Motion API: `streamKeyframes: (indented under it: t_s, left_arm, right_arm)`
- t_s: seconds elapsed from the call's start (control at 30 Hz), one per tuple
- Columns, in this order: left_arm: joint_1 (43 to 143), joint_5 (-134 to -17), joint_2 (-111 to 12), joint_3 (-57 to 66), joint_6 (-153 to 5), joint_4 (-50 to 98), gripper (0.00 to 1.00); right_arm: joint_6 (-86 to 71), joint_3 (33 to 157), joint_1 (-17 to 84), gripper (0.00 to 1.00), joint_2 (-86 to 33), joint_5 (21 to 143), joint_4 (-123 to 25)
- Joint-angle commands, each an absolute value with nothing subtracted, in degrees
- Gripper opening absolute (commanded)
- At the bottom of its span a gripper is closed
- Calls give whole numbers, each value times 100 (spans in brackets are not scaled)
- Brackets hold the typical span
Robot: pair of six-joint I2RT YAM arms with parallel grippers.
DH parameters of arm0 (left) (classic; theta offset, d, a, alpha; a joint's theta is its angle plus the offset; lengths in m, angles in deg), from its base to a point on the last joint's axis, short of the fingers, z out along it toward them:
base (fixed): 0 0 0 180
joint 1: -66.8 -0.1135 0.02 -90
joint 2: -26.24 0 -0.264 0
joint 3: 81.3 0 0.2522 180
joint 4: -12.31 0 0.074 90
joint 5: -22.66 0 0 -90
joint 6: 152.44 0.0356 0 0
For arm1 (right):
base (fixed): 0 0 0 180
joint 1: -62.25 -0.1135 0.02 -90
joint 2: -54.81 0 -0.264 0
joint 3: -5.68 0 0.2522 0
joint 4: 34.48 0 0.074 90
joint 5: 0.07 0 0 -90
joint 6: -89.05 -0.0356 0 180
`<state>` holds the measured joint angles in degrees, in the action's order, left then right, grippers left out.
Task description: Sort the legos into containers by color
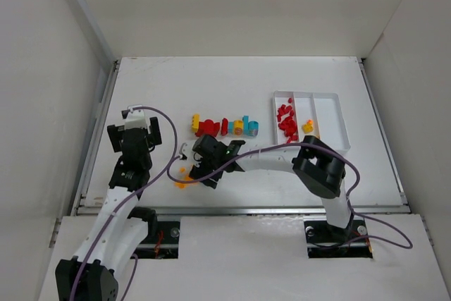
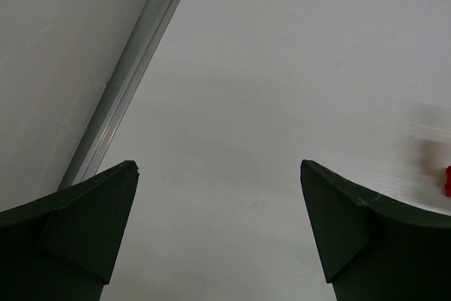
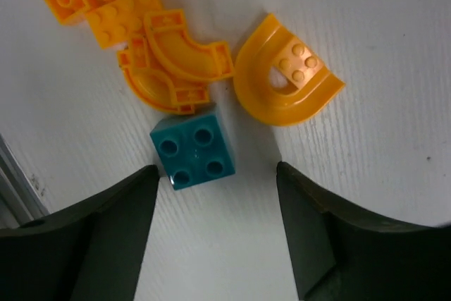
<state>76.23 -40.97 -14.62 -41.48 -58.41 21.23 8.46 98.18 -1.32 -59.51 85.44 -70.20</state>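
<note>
1. My right end effector (image 3: 217, 174) is down low over the white counter (image 1: 239, 82), left of centre and towards the front edge. Its jaws are parted and grip nothing.
2. Between its fingers (image 3: 106, 244) sits a teal square four-stud plastic brick (image 3: 194, 149), studs up and flat on the counter. Its near corner is just beside the left finger, and there is a clear gap to the right one.
3. Just beyond it I see a cluster of orange plastic curved pieces (image 3: 169, 68) touching one another, the nearest right against the teal brick's far edge. An orange plastic half-ring piece (image 3: 285, 79) lies to the right, near the teal brick but apart from it.
4. My left end effector (image 2: 218, 167) hangs wide open over bare counter beside the metal edge rail (image 2: 127, 82), holding nothing.
5. In the overhead view, a short row of yellow, red, cyan and orange plastic bricks (image 1: 225, 127) lies mid-counter, behind the right end effector.
6. The shallow white three-compartment plastic tray (image 1: 330, 119) is over on the right. Its left compartment holds a heap of small red bricks (image 1: 286, 121), and the middle one holds a few yellow-orange pieces (image 1: 307, 127).
</note>
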Motion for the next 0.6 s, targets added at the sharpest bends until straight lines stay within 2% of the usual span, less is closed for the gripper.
streamKeyframes:
  t_s: [0.0,0.07,0.1,0.2,0.23,0.33,0.43,0.57]
  left_arm:
    - [7532,-3957,-1349,-4232,-6007,1729,98]
    - [7471,-3957,-1296,-4284,-6007,1729,98]
    - [7471,-3957,-1296,-4285,-6007,1729,98]
    - [7471,-4009,-1296,-4285,-5946,1729,98]
    - [7471,-4079,-1296,-4285,-5946,1729,98]
    - [7366,-4080,-1296,-4285,-5946,1729,98]
    - [7313,-4080,-1296,-4285,-5946,1729,98]
    - [7312,-4141,-1296,-4285,-5946,1729,98]
  right_arm:
    - [741,10091,-209,71,-6146,8580,-6617]
    - [679,10091,-209,65,-6199,8580,-6556]
    - [679,10091,-261,58,-6199,8580,-6556]
    - [556,10091,-262,46,-6199,8528,-6433]
    - [556,10091,-262,36,-6199,8527,-6433]
    - [556,10030,-262,16,-6138,8527,-6371]
    - [504,9890,-262,2,-5884,8675,-6318]
    - [161,9547,-192,0,-5226,8922,-6318]
